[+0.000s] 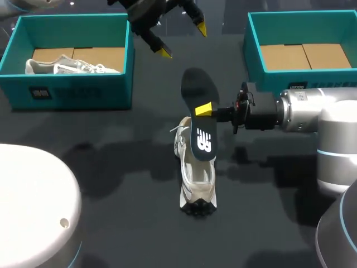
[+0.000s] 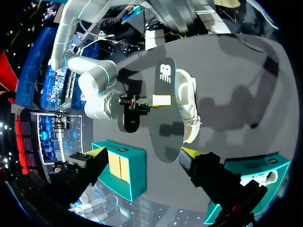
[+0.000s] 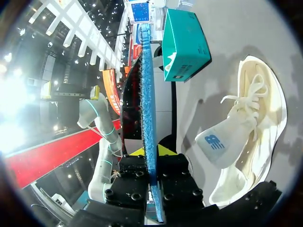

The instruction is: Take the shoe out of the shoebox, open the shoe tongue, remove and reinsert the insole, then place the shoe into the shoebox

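Right end effector (image 1: 205, 109) clamped on the dark foam insole (image 1: 199, 89) at centre frame, one yellow tip flat against its face. The insole bears a white logo, print not read. Only the right wrist view shows the insole edge-on, blue underside, pinched between both black fingers. Beside it the white lace-up shoe (image 1: 195, 178) lies on the black desk (image 1: 111, 184), small blue logo on its tongue. Head view: the insole's lower end overlaps the shoe opening, contact not determinable. Left end effector (image 1: 182, 40), upper middle, spread wide, holding nothing. Teal cardboard shoebox (image 1: 72, 89), upper left, dark label on its front wall, holds a second pale shoe (image 1: 67, 67). Second teal shoebox (image 1: 265, 81), upper right, shows brown card floor. White shoe well apart from both boxes.
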